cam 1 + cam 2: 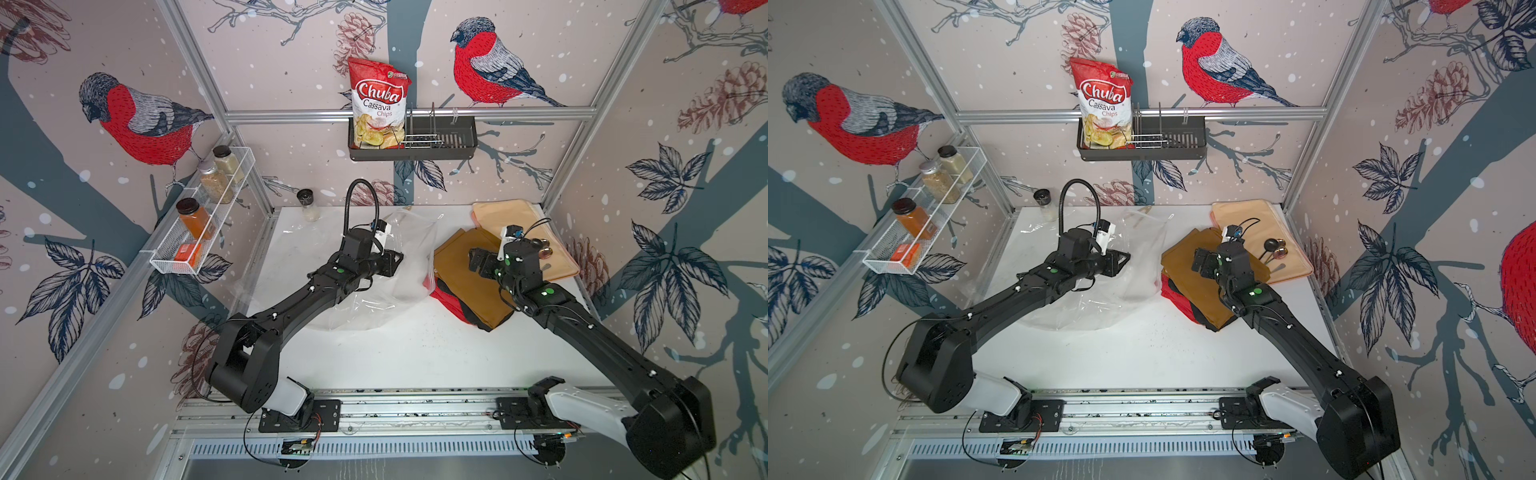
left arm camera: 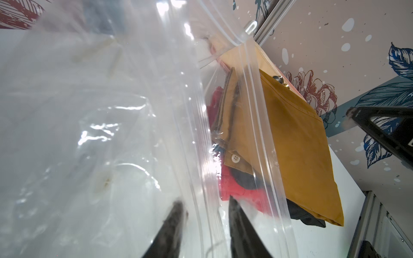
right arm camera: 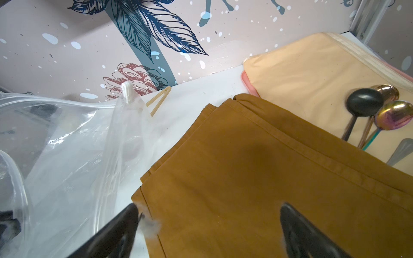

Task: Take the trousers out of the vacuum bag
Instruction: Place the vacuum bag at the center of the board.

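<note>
I log colours | trousers (image 1: 465,274): mustard-brown, red, black | vacuum bag (image 1: 409,245): clear | slider (image 3: 127,91): white | mat (image 1: 515,216): pale peach | spoons (image 3: 364,101): black, copper, iridescent | table (image 1: 415,353): white | wall (image 1: 270,62): pinkish, red-breasted birds, blue leaves, white flecks

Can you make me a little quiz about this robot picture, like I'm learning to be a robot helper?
1. Which colour lies on top of the pile of trousers? A red, B black, C mustard-brown.
2. True or false: the chips bag stands in the black basket on the wall.
3. Which arm's gripper hangs above the trousers with its jaws wide apart?
Key: 1 C. 2 true. 3 the right gripper.
</note>
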### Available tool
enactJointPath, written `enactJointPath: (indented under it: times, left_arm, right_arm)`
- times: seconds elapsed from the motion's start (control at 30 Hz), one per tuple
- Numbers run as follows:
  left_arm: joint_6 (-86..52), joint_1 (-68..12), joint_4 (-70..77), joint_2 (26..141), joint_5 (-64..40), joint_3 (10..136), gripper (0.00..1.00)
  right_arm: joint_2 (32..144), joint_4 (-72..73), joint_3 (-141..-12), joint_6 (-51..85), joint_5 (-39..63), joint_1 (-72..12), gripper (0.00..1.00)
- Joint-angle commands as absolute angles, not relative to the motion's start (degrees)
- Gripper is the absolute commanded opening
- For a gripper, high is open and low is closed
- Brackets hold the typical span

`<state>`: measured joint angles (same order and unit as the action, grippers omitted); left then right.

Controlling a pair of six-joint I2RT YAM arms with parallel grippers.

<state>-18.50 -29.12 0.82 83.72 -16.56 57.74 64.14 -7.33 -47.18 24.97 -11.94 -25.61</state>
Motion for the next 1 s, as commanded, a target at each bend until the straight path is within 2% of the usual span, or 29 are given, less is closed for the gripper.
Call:
enactJointPath:
  times: [0.0,0.27,0.33,0.43,0.97]
  left_arm:
    - [-17.0,-29.3,2.6,82.2,-17.5,57.9,0.47]
    - [-15.9,-29.2,-0.1,78.3,-16.3,59.1,0.55]
    - [-15.6,-29.3,-0.7,77.4,-15.9,59.4,0.66]
    - [-14.5,-29.2,-2.1,76.2,-15.2,59.9,0.88]
    - [-11.9,-28.6,-4.6,74.1,-7.9,59.7,0.96]
  right_arm:
    - [64.3,-5.4,-47.6,23.3,-10.8,-24.8,0.98]
    - [64.3,-5.3,-48.9,22.1,-8.7,-21.9,0.99]
    - [64.3,-5.3,-49.3,21.7,-8.4,-21.5,0.99]
    - [64.4,-5.1,-49.9,21.3,-8.0,-20.6,0.99]
    - [64.1,-5.6,-50.9,20.0,-7.0,-19.1,1.0]
